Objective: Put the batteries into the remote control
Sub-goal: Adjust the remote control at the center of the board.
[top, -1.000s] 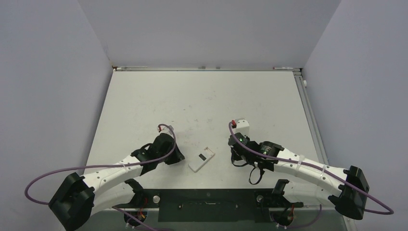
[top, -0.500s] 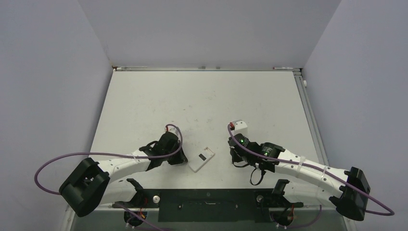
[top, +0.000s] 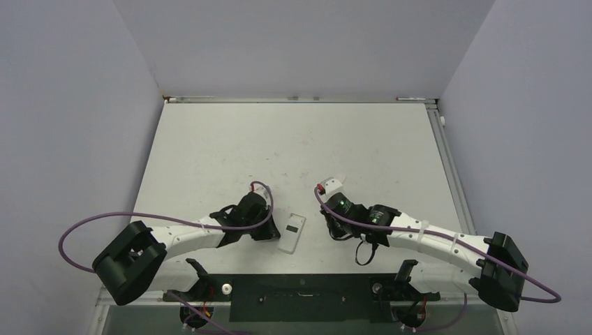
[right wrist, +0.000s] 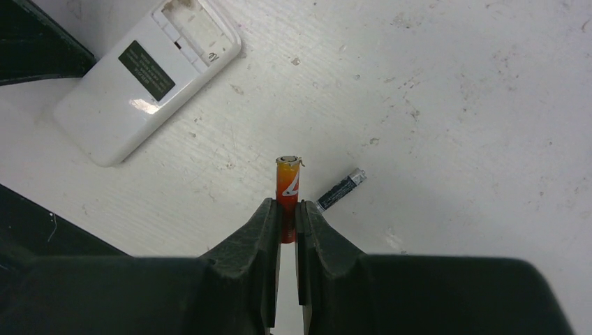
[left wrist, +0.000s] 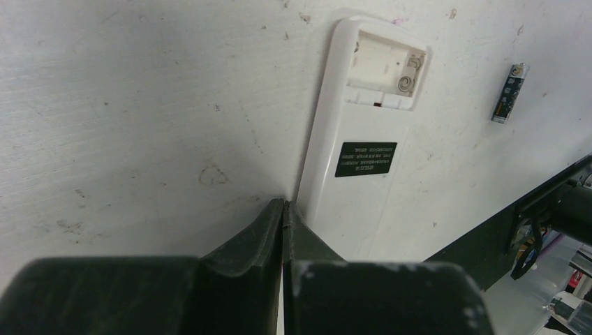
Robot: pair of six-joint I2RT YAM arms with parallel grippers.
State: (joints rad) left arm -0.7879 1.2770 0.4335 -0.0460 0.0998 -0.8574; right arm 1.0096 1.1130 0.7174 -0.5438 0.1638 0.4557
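The white remote control (top: 291, 232) lies back-up on the table near the front edge. Its battery compartment (left wrist: 384, 70) is open, with a spring showing and nothing inside. My left gripper (left wrist: 284, 204) is shut and empty, its tips touching the remote's left edge. My right gripper (right wrist: 287, 206) is shut on a red-orange battery (right wrist: 287, 183), which sticks out past the fingertips above the table, right of the remote control (right wrist: 143, 77). A second slim dark battery (right wrist: 339, 190) lies flat on the table just beyond the held one, and the left wrist view shows this dark battery (left wrist: 509, 91) too.
The black base plate (top: 300, 296) runs along the table's near edge close in front of the remote. Purple cables (top: 98, 223) loop from both arms. Grey walls enclose the table on three sides.
My left gripper has moved right up against the remote, which has turned from slanted to nearly straight. My right gripper, holding the battery, has shifted left toward the remote.
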